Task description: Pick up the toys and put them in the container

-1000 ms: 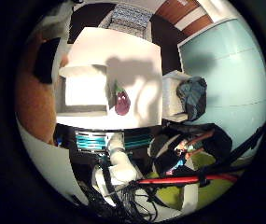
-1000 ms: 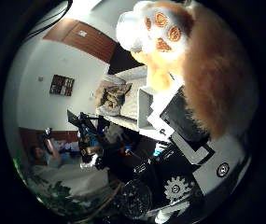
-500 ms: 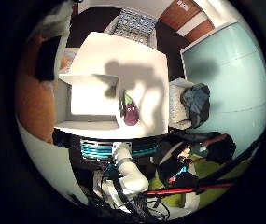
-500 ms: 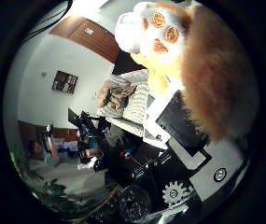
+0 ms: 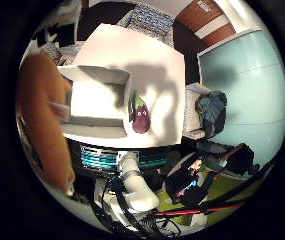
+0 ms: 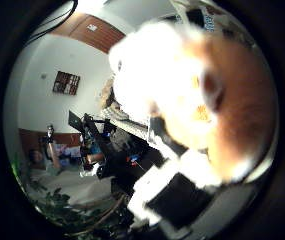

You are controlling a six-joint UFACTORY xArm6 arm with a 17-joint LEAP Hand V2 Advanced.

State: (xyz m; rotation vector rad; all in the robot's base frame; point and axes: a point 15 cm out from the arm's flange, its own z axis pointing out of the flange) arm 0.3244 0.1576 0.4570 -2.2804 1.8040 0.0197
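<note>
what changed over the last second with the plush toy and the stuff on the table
The orange and white plush toy now fills far more of the thumb side view, so it sits closer to the palm than before. The white table has also grown in view and shifted, which is the camera moving with the hand. The eggplant toy still lies on the table beside the white container, neither touched.
</note>
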